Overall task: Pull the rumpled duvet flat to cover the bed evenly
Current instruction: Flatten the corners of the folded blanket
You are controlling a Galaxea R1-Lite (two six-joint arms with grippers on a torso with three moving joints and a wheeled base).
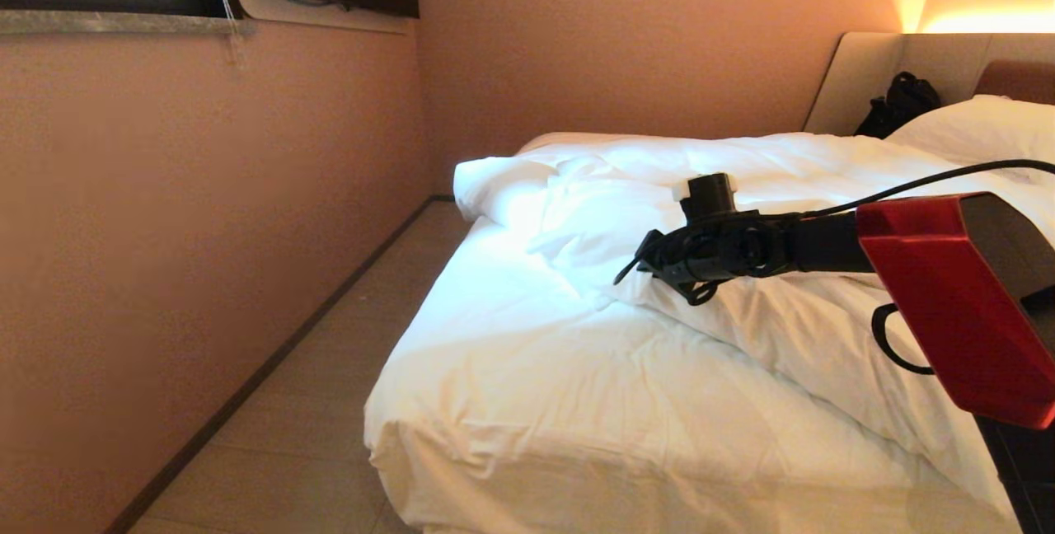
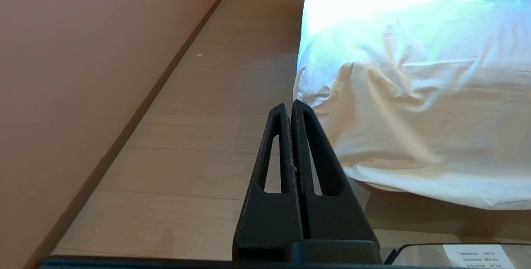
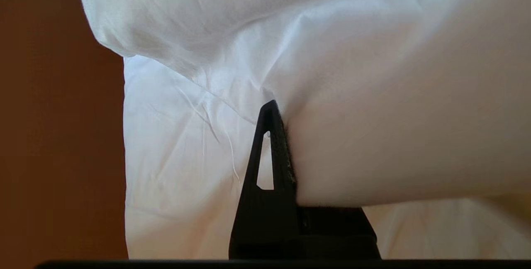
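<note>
I am pinching the right end effector (image 1: 639,264) closed on the duvet (image 1: 742,188), which is lying bunched across the far side of the bed (image 1: 494,402). It is looking soft, puffy and light, so gripping a folded edge suits. The left end effector (image 2: 290,109) is sitting closed and empty, low beside the bed.

Warm dim room; window glare whitens the duvet (image 1: 527,213).

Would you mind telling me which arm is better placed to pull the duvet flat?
The right. The right gripper is shut on the duvet at its folded-back edge on the bed. The left gripper is shut, empty, low over the floor.
</note>
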